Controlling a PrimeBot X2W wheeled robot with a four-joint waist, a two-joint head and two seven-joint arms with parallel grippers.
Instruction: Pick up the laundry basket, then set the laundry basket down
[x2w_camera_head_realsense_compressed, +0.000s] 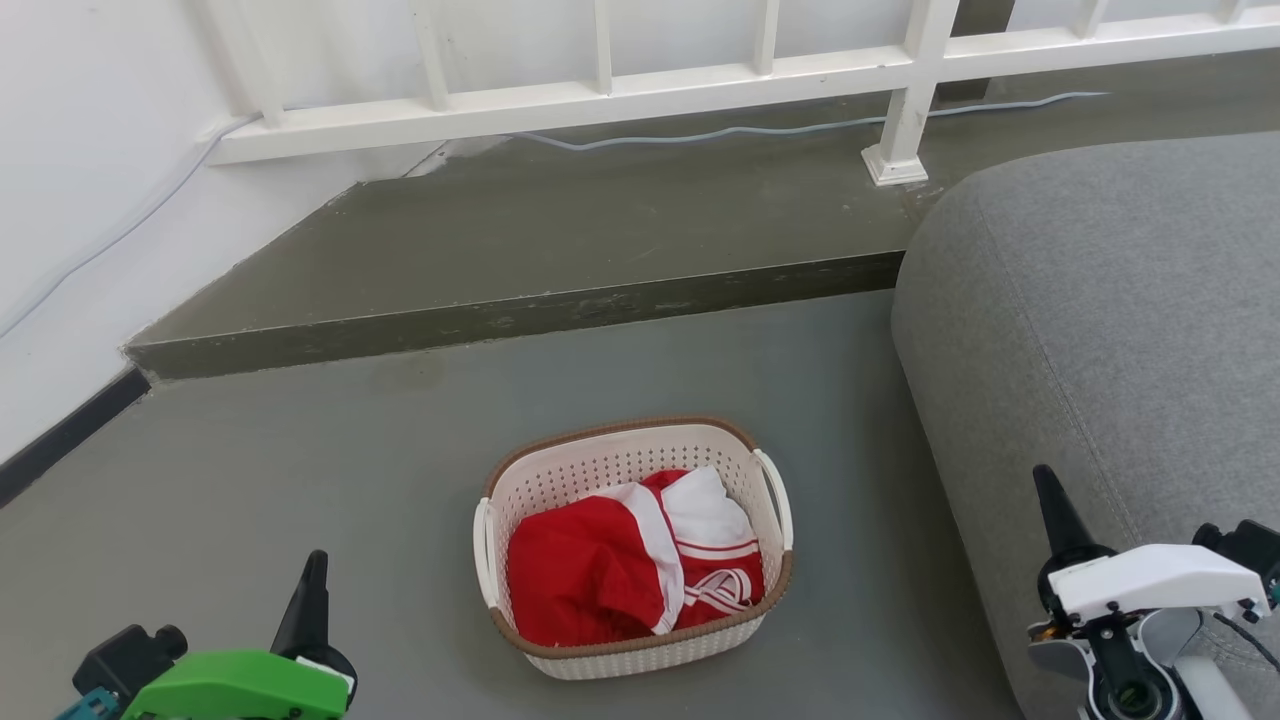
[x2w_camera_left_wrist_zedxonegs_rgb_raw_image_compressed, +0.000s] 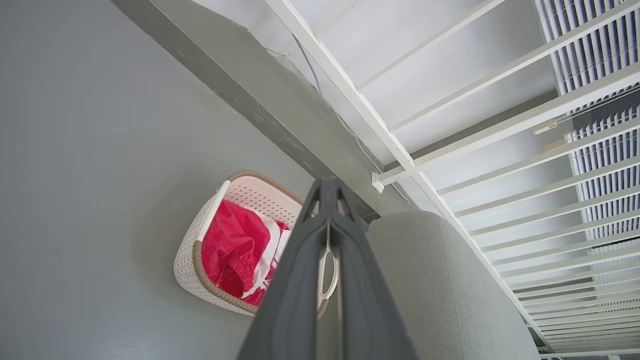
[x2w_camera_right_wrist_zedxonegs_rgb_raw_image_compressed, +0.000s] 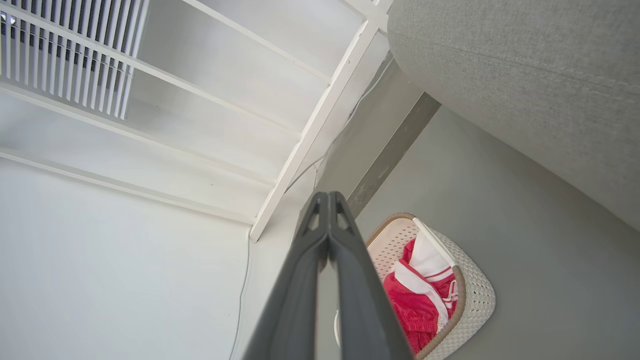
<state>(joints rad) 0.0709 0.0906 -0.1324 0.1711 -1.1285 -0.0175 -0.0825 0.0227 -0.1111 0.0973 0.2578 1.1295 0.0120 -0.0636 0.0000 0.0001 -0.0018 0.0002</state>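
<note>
The laundry basket (x2w_camera_head_realsense_compressed: 560, 480) stands on the grey floor, cream-white and perforated with a brown rim and a white loop handle on each side. A red and white garment (x2w_camera_head_realsense_compressed: 630, 560) lies inside it. My left gripper (x2w_camera_head_realsense_compressed: 312, 570) is at the lower left, apart from the basket, its fingers pressed together and holding nothing. My right gripper (x2w_camera_head_realsense_compressed: 1048, 490) is at the lower right over the sofa's edge, also shut and empty. The basket (x2w_camera_left_wrist_zedxonegs_rgb_raw_image_compressed: 192, 260) lies left of my shut left gripper (x2w_camera_left_wrist_zedxonegs_rgb_raw_image_compressed: 327, 187) in the left wrist view. In the right wrist view the basket (x2w_camera_right_wrist_zedxonegs_rgb_raw_image_compressed: 475, 300) sits right of my shut right gripper (x2w_camera_right_wrist_zedxonegs_rgb_raw_image_compressed: 327, 200).
A grey sofa (x2w_camera_head_realsense_compressed: 1110, 340) fills the right side, close to the basket. A raised concrete step (x2w_camera_head_realsense_compressed: 520, 320) runs behind the basket, with a white railing (x2w_camera_head_realsense_compressed: 700, 85) and a thin cable (x2w_camera_head_realsense_compressed: 720, 130) on it. A white wall (x2w_camera_head_realsense_compressed: 80, 200) stands at the left.
</note>
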